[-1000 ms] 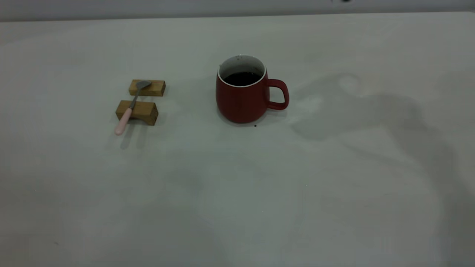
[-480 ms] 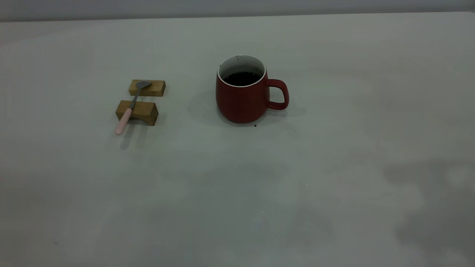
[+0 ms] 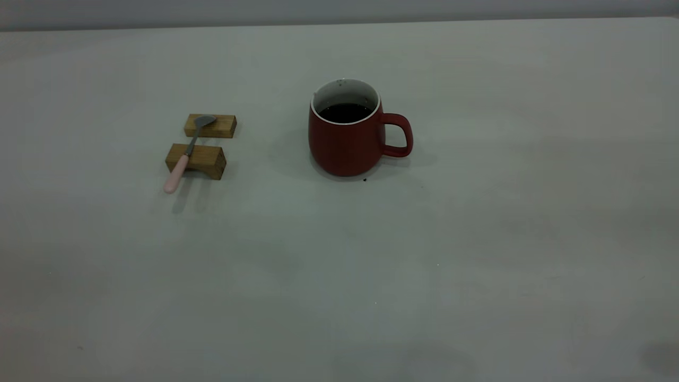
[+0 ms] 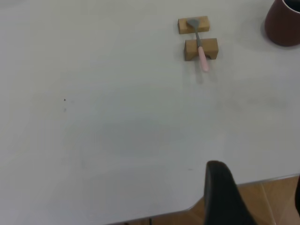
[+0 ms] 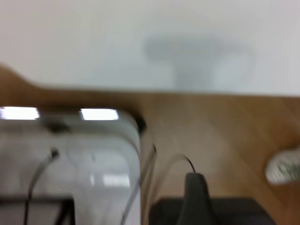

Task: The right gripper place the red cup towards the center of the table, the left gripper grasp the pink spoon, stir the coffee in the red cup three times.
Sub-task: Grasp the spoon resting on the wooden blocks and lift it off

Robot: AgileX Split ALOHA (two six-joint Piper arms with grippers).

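The red cup (image 3: 345, 143) stands upright near the middle of the table (image 3: 339, 265), its handle towards the right, with dark coffee (image 3: 345, 112) inside. The pink spoon (image 3: 183, 159) lies across two wooden blocks to the cup's left, bowl on the far block, pink handle sticking out past the near one. Neither gripper shows in the exterior view. The left wrist view shows my left gripper (image 4: 258, 187) open and empty at the table's edge, far from the spoon (image 4: 201, 51) and the cup (image 4: 283, 23). My right gripper (image 5: 199, 192) hangs off the table over a wooden floor.
Two tan wooden blocks (image 3: 210, 126) (image 3: 195, 159) carry the spoon. The right wrist view shows a white rounded frame with cables (image 5: 70, 154) beside the table edge, and a pale object (image 5: 283, 168) on the floor.
The large arm shadow right of the cup has slid off towards the right front of the table and is almost gone. Cup, spoon and blocks have not moved.
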